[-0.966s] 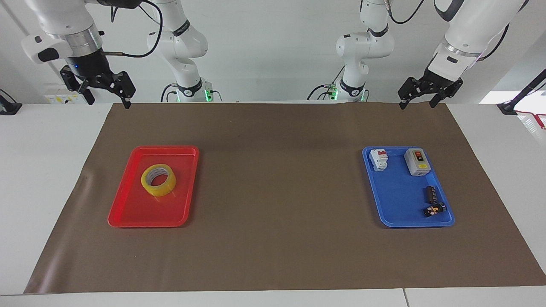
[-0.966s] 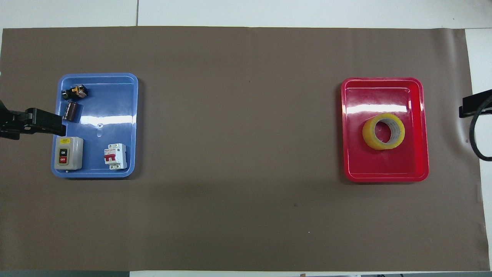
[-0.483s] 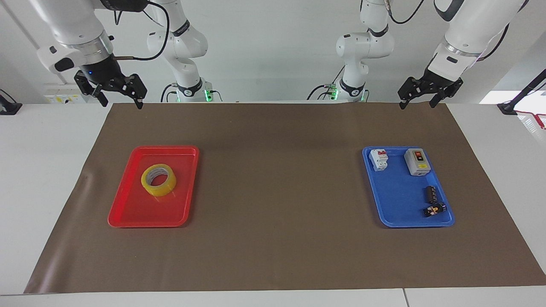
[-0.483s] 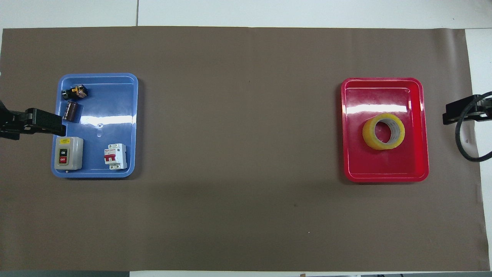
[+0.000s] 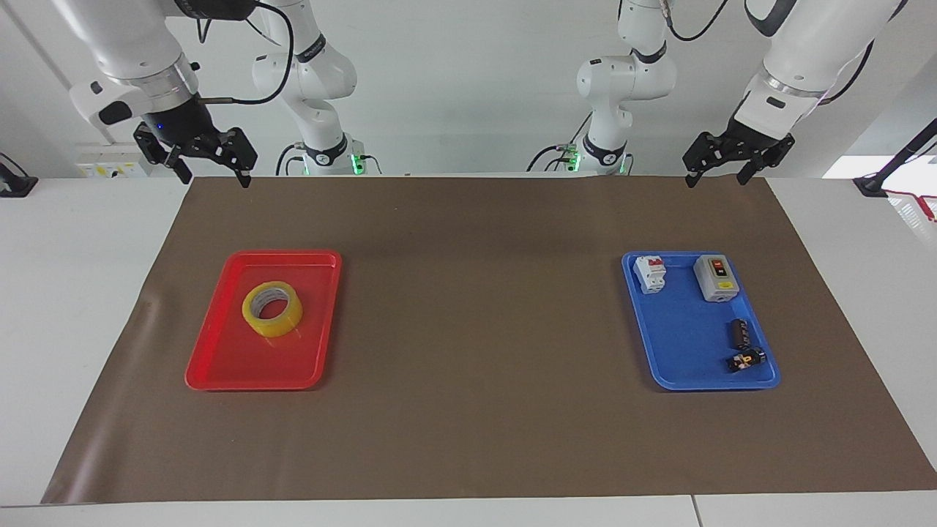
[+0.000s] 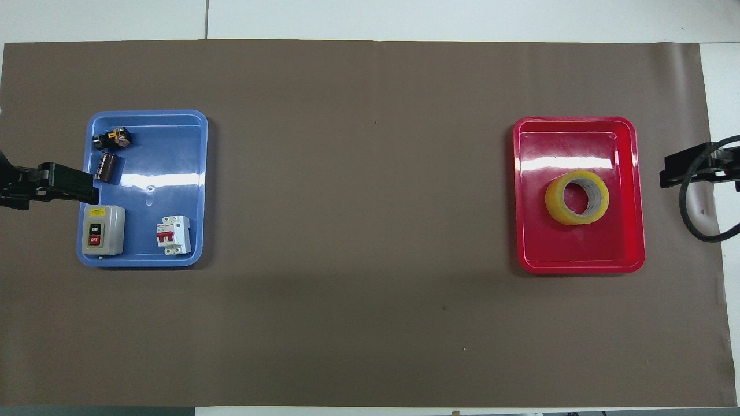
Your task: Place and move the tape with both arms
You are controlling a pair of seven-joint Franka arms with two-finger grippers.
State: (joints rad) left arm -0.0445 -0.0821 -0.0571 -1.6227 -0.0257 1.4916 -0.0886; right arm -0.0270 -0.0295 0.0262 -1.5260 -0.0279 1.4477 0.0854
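Note:
The tape [image 5: 272, 309], a translucent yellow roll with a white core, lies flat in the red tray [image 5: 219, 380] toward the right arm's end of the table. It also shows in the overhead view [image 6: 577, 197], inside the red tray [image 6: 578, 267]. My right gripper [image 5: 214, 178] is open and empty, raised over the brown mat's edge, apart from the tray. In the overhead view it [image 6: 688, 170] shows beside the tray. My left gripper [image 5: 716, 179] is open and empty, raised above the mat; in the overhead view it [image 6: 58, 185] overlaps the blue tray's edge.
A blue tray [image 5: 681, 344] toward the left arm's end holds a grey switch box [image 5: 715, 277], a white breaker [image 5: 650, 274] and two small black items [image 5: 741, 333]. A brown mat [image 5: 476, 329] covers the table between the trays.
My right gripper has moved in over the mat's edge, closer to the red tray. The left arm and the tape have not moved.

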